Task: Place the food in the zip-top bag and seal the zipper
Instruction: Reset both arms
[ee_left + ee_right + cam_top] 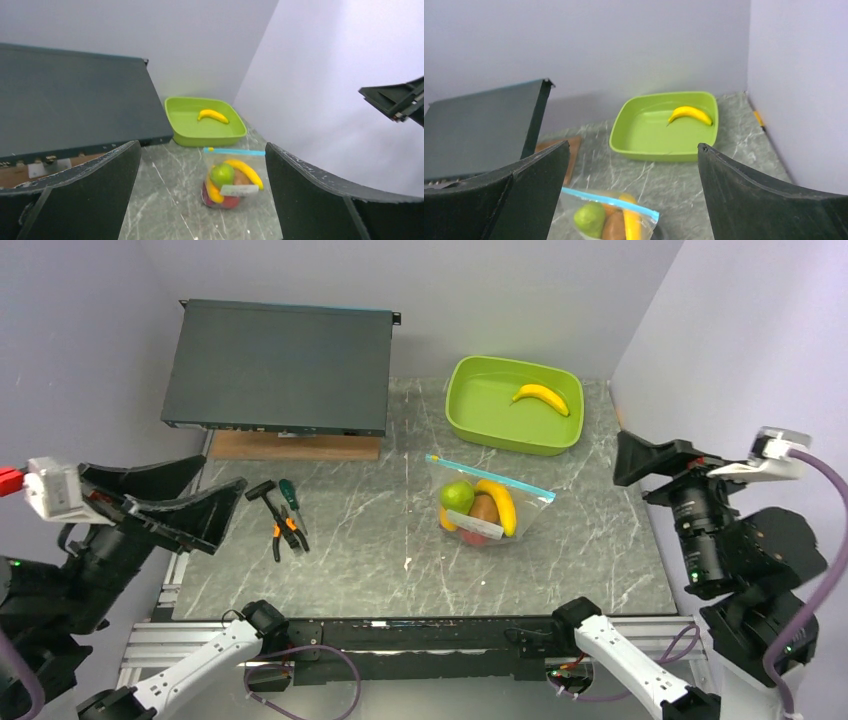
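Currently 2 bananas [541,397] show, 1 bagged; left gripper [222,472] and right gripper [633,146] gape.

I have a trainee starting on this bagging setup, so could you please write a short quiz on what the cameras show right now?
1. True or false: the lime-green tub is empty.
2. The filled zip-top bag lies: A) inside the tub; B) on the table, nearer the arms than the tub; C) lifted off the table.
3. In the top view, which three tools lie left of the bag?

Key
1. False: a banana lies in it.
2. B.
3. The hammer, the orange-handled pliers and the green-handled screwdriver.
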Controlling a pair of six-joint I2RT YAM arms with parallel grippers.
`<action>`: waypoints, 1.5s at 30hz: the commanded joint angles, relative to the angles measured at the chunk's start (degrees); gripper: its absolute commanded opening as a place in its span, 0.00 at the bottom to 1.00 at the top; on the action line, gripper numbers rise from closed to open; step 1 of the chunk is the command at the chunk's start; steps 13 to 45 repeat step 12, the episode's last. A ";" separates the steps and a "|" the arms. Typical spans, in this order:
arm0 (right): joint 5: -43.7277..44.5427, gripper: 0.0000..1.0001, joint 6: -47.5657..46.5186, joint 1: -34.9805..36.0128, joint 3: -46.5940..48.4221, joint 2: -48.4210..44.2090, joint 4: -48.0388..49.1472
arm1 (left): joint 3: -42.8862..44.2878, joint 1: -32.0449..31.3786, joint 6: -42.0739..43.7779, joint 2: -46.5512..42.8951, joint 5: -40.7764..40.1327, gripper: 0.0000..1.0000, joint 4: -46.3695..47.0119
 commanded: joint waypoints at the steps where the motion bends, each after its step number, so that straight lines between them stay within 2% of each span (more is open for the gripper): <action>1: 5.52 1.00 -3.90 -0.05 4.62 0.79 -1.16 | -0.44 0.19 3.94 -2.03 -4.45 1.00 7.44; 9: 9.21 1.00 -2.45 -0.11 1.31 -1.54 0.78 | -0.97 0.13 5.51 -0.27 -4.66 1.00 8.11; 12: 7.24 1.00 -3.26 -0.11 -0.89 -2.42 3.08 | -1.26 0.15 5.38 0.74 -4.27 1.00 7.45; 45: 7.24 1.00 -3.26 -0.11 -0.89 -2.42 3.08 | -1.26 0.15 5.38 0.74 -4.27 1.00 7.45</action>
